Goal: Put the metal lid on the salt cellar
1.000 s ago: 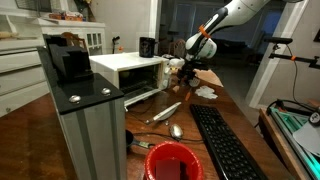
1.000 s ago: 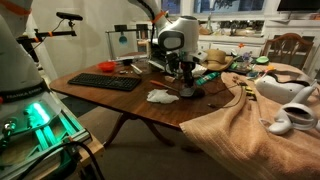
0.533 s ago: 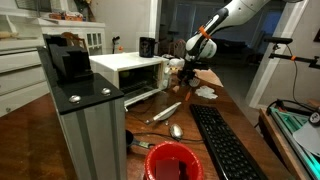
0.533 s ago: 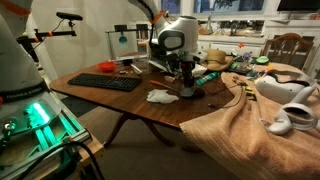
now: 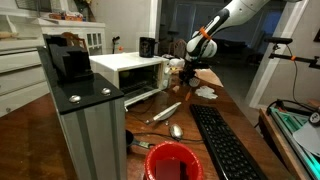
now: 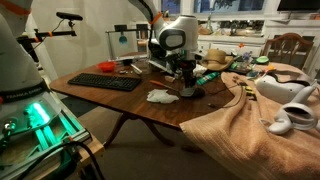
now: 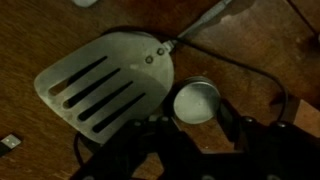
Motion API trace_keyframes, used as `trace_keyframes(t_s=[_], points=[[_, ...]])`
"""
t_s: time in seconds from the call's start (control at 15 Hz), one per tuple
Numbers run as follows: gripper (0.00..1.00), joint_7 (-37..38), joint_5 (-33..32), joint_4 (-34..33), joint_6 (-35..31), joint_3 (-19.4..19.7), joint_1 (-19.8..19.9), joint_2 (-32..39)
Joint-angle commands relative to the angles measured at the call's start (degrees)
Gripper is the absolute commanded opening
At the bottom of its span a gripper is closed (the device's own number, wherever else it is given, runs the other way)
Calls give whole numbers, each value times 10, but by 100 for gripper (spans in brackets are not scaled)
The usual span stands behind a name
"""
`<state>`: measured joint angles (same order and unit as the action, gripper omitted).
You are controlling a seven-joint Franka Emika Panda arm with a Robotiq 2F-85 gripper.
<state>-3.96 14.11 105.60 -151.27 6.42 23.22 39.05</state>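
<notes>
**Lid down by the spatula, lift not yet seen**

We're right over the action in the wrist view. The gripper point(image 7: 200, 128) comes in from the bottom edge, with a dark finger on either side of the metal lid point(image 7: 197, 102). The lid is a small round disc, face up and sitting level.

That picture is dim and soft, so I cannot tell whether the pads are pinching the lid or standing just off it. I can't make out the salt cellar's body beneath it either.

Just beside the lid lies a slotted spatula point(image 7: 105, 85), its blade almost touching the rim. A black cable point(image 7: 250, 75) loops around the lid's far side.

Pulling back to an exterior view, a crumpled white cloth point(image 6: 160, 97) sits near the lid, and a keyboard point(image 6: 105, 82) lies well apart from it. Farther off again stands a white toaster oven point(image 5: 130, 70).

Where does that leave the job? My read is that the lid is low and only now being gripped, so the carrying is still to come. What's left is carrying it over and setting it square on the cellar, then letting go and lifting clear.
</notes>
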Motion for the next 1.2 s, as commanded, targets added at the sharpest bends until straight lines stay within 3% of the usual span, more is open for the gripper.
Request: trace_keyframes(t_s=[0.0,0.2,0.6,0.8,1.13], points=[[22,8,-11,8,8,10,-7,-8],[22,-6,4,28,30,-6,5,-42],[22,-7,-3,89,39,7,-5,-111],[22,-43,28,112,52,-16,10,-147],[22,-65,47,123,79,-31,-14,-184]])
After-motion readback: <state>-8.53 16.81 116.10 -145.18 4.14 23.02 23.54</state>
